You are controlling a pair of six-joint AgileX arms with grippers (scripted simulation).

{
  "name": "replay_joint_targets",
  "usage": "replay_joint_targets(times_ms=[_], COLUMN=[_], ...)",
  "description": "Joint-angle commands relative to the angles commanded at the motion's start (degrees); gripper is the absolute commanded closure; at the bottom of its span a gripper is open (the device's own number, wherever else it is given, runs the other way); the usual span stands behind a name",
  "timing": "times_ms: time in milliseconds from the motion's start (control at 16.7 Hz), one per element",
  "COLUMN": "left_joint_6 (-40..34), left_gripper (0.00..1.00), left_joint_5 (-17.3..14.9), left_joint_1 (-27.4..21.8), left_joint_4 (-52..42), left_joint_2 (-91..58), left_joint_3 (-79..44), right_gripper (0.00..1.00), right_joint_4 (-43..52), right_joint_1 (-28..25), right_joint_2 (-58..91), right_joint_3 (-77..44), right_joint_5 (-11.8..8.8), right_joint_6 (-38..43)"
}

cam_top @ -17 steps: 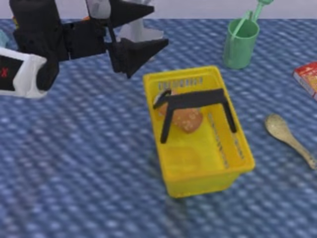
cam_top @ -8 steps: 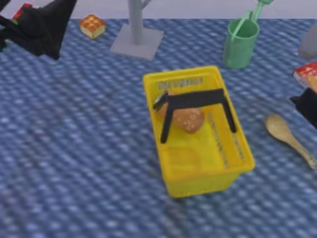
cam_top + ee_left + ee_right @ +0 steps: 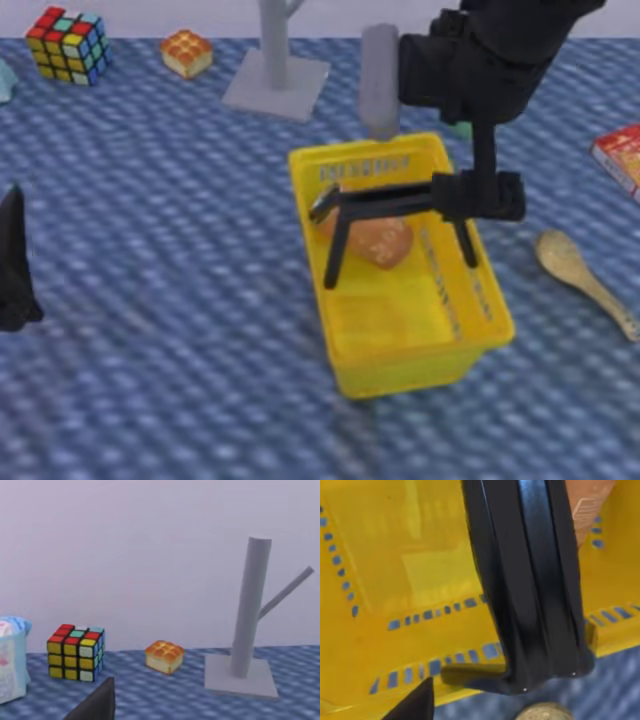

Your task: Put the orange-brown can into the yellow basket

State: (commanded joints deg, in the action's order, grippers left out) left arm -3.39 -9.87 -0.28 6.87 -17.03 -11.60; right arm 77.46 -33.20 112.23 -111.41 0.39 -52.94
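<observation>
The can (image 3: 378,240) is seen lying inside the basket (image 3: 482,335), just left of the right gripper (image 3: 478,196), which is over the basket's handle (image 3: 385,200). The left gripper (image 3: 14,268) is parked well left; its fingers cannot be told.

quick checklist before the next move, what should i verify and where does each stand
1. Orange-brown can inside the yellow basket: ok, it lies on the floor under the black handle.
2. Basket upright on the table: ok.
3. Right gripper at the handle's right end, over the basket's right wall: ok, though its hold cannot be told.
4. Left gripper out of the way at the table's left edge: ok.
5. Spoon and red box apart from the basket: ok.
6. Green cup's place behind the right arm: cannot tell, it is hidden.
</observation>
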Motion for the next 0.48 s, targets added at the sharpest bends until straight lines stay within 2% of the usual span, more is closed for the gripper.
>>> replay_joint_targets(times_ms=[240,360,480], left_joint_6=[2.44,3.19,3.39], left_gripper=[0.00,0.00,0.00], left_joint_5=[7.62,9.44,9.87], left_joint_1=[1.16,1.38,1.42], left_joint_4=[-5.54,-6.64,-6.88], left_joint_2=[13.36,16.35,17.03], left_joint_3=[9.01,11.11,11.60], right_gripper=[0.00,0.00,0.00], right_joint_4=[8.71,10.90,11.40], right_joint_1=[-3.97,-5.00,-5.24], right_joint_2=[13.02,16.06,16.75], right_joint_3=[-12.74,-15.75,-16.44], right_joint_5=[-0.11,-0.17,-0.18], right_joint_6=[-6.09,-7.63,-7.99])
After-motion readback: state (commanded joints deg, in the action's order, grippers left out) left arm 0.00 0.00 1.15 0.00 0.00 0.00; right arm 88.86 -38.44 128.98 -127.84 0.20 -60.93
